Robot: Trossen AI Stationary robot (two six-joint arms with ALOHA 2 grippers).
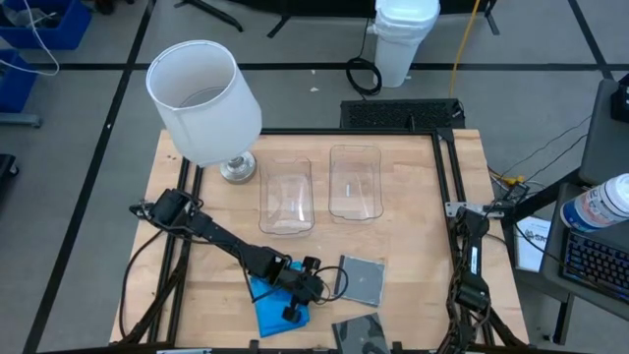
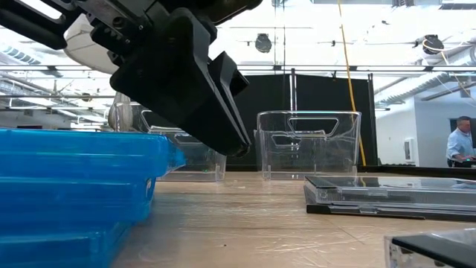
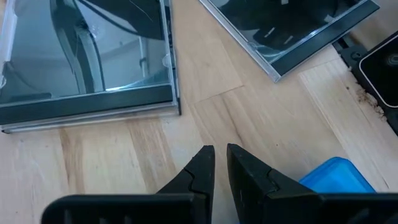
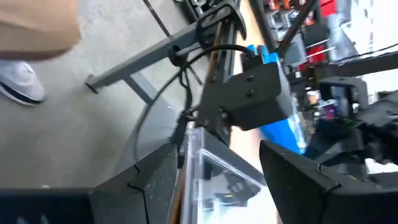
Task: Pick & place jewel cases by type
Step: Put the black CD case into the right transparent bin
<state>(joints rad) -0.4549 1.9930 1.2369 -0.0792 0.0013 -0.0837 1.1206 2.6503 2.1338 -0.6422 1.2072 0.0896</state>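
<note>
no sorting is done yet: both clear tubs [image 1: 286, 197] stand empty while the blue jewel cases [image 1: 273, 305] and grey jewel cases [image 1: 362, 280] lie on the bench [image 1: 413, 256], the left gripper [image 1: 313, 282] between them with fingers nearly together, holding nothing, and the right gripper [image 4: 214, 165] spread, parked aside.

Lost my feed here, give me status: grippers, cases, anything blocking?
Left gripper nearly shut, empty, between the blue and grey cases. Right gripper open, parked at table's right edge. Grey case lies flat beside. Both tubs empty; path clear.
</note>
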